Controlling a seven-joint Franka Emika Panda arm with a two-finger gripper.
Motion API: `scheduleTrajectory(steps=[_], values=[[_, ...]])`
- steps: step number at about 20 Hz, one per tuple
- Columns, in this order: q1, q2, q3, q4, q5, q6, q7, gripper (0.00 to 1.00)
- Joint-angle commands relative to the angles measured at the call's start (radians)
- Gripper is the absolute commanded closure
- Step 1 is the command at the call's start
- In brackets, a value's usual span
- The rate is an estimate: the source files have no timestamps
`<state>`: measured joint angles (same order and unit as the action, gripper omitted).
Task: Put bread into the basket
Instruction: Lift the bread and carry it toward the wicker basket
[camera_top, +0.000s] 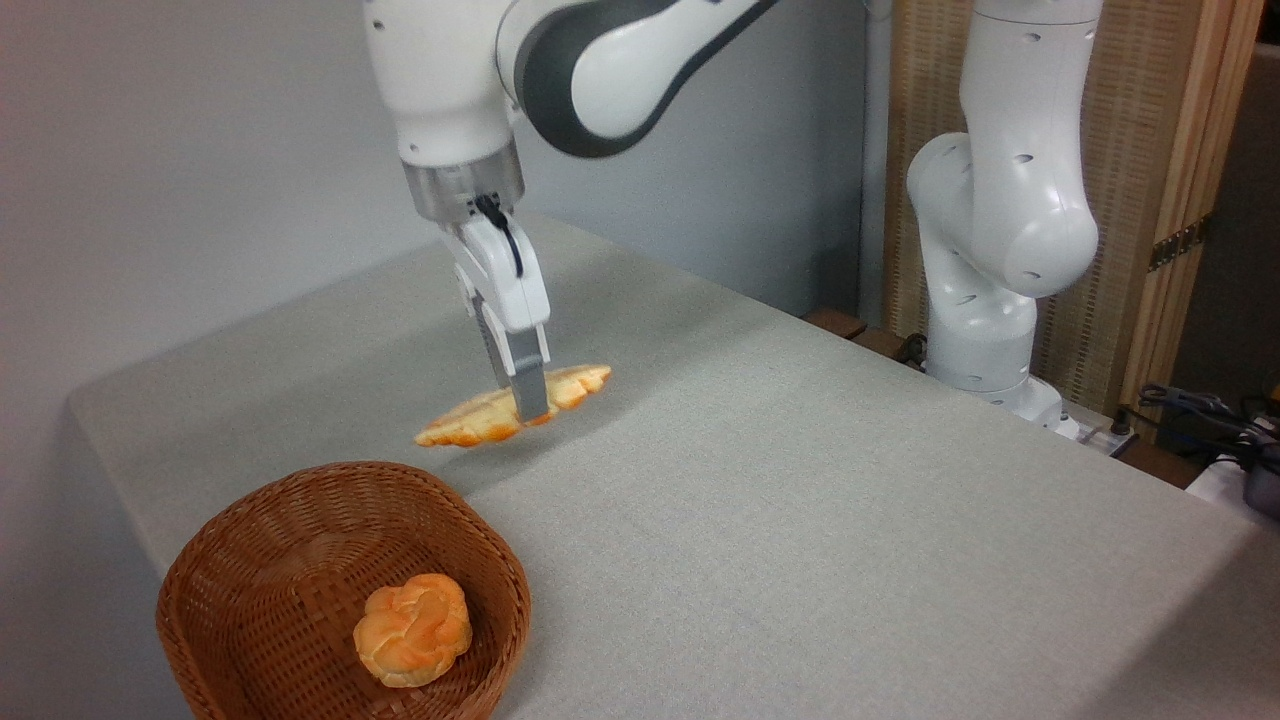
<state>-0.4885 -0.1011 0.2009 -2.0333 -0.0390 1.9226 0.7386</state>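
One loaf, the bread (480, 418), is clamped mid-length by the closed gripper (530, 400), beyond the basket (250, 520), where a bun (413, 629) is held.

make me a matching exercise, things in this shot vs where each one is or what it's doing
Things
1. bread
2. round bun
3. basket
4. gripper

Places or states
A. lying inside the basket
B. near the table's front left corner
C. pointing down, fingers at the loaf's middle
D. held above the grey table, beyond the basket

Pairs: 1-D, 2-A, 3-B, 4-C
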Motion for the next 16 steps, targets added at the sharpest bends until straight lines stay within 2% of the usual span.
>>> scheduleTrajectory(steps=[1, 3, 4, 7, 11, 12, 13, 14, 16], values=[[-0.001, -0.034, 0.041, 0.050, -0.016, -0.042, -0.002, 0.50], [-0.001, -0.034, 0.063, 0.074, -0.064, -0.031, -0.007, 0.50], [-0.001, -0.031, 0.067, 0.090, -0.064, -0.024, -0.005, 0.50], [-0.001, -0.022, 0.103, 0.088, -0.078, 0.134, -0.007, 0.50], [0.001, 0.030, 0.107, 0.088, -0.107, 0.323, -0.005, 0.44], [0.001, 0.044, 0.107, 0.087, -0.107, 0.385, -0.005, 0.32], [0.001, 0.060, 0.107, 0.084, -0.105, 0.436, -0.005, 0.11], [0.001, 0.072, 0.107, 0.085, -0.107, 0.467, -0.008, 0.00], [0.002, 0.081, 0.109, 0.087, -0.107, 0.483, -0.007, 0.00]])
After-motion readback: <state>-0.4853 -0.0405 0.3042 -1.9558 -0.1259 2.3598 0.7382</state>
